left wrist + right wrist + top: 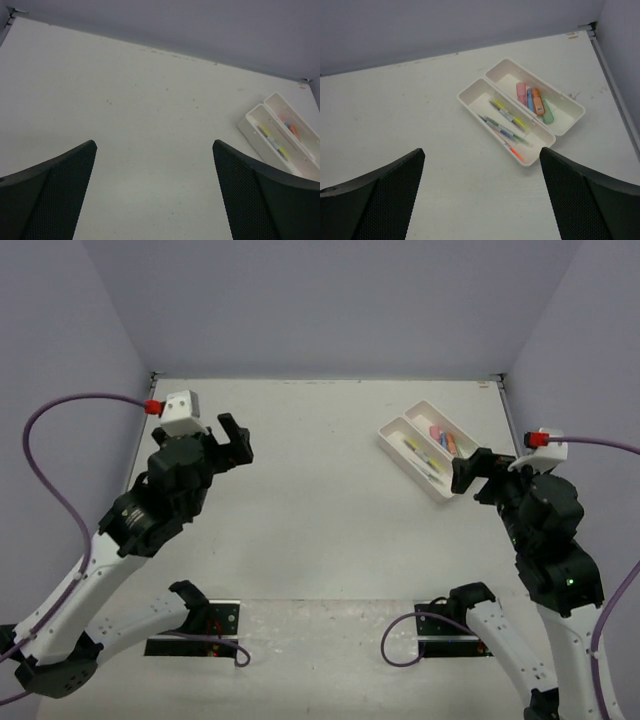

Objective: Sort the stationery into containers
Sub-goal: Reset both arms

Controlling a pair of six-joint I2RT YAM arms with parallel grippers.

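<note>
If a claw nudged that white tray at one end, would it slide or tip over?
Probably slide: the white tray is shallow and lies flat. It looks like thin plastic, so likely light and apt to swivel. The thin pens inside might roll about.

No lettering can be read; the pens (509,119) seem too small.

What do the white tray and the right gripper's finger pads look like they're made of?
White tray: probably moulded plastic, smooth with a slight sheen, thin walls, rounded corners. Right gripper pads: matte black with a fine dotted grid, likely rubber or textured plastic.
</note>
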